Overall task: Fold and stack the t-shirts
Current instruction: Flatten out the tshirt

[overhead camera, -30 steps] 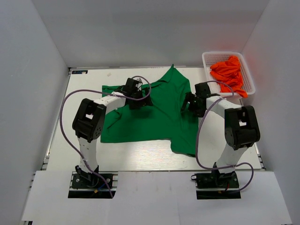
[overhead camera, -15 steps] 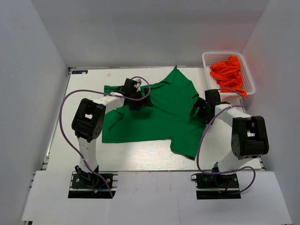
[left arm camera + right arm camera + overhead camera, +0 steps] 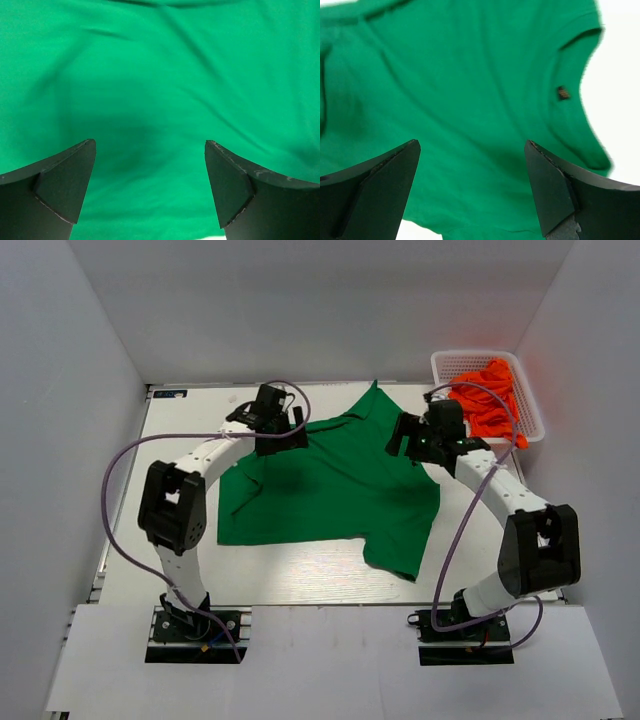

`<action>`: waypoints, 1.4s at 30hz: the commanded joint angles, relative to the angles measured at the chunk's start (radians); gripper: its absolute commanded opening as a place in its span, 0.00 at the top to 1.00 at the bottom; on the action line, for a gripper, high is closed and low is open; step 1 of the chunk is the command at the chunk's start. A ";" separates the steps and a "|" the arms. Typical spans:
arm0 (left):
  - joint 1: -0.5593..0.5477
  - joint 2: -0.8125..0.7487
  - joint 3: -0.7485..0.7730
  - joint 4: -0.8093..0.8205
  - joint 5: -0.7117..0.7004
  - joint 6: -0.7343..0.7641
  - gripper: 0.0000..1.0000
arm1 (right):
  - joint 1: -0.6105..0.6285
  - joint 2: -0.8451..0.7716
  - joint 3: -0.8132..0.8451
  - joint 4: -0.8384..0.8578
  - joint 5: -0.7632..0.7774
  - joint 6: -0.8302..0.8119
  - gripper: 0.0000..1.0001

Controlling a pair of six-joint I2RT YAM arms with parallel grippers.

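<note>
Looking out from the bases, I get bare counter [image 3: 300, 575] first, then the green shirt [image 3: 330, 490]. It lies spread and creased across the middle of the counter, and its near right corner comes closest to me.

My left arm [image 3: 215, 455] curves out over the shirt's far left part. On that wrist view the left jaws are spread wide, both fingers [image 3: 60, 185] dark at the lower corners. Nothing sits between them, and wrinkled green cloth fills almost the whole view below. The tips do not touch the cloth.

My right arm [image 3: 495, 485] reaches to the shirt's far right edge. The right jaws are spread wide too, fingers [image 3: 555, 190] apart with nothing pinched. Under them I see a sleeve with its hem, a small dark label [image 3: 563, 92] on the cloth, and white counter beyond the shirt's edge on the right.

Farthest out, in the far right corner, stands the white mesh basket [image 3: 445, 365]. The orange shirts [image 3: 490, 390] are heaped in it in a crumpled pile that fills most of it and reaches its near rim. The basket stands just past the right wrist and apart from the green shirt.
</note>
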 commanded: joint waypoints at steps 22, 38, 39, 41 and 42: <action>0.413 0.238 0.167 0.159 0.063 0.076 0.37 | 0.076 0.365 0.180 -0.100 0.152 -0.019 0.10; 0.422 0.335 0.234 0.227 0.088 0.095 0.57 | 0.073 0.443 0.241 -0.135 0.155 -0.010 0.10; 0.422 0.351 0.245 0.227 0.088 0.104 0.61 | 0.073 0.446 0.241 -0.138 0.155 -0.008 0.10; 0.422 0.379 0.282 0.196 0.088 0.104 0.76 | 0.070 0.451 0.246 -0.145 0.157 -0.004 0.10; 0.422 0.379 0.293 0.196 0.097 0.104 0.84 | 0.073 0.451 0.245 -0.143 0.157 -0.005 0.10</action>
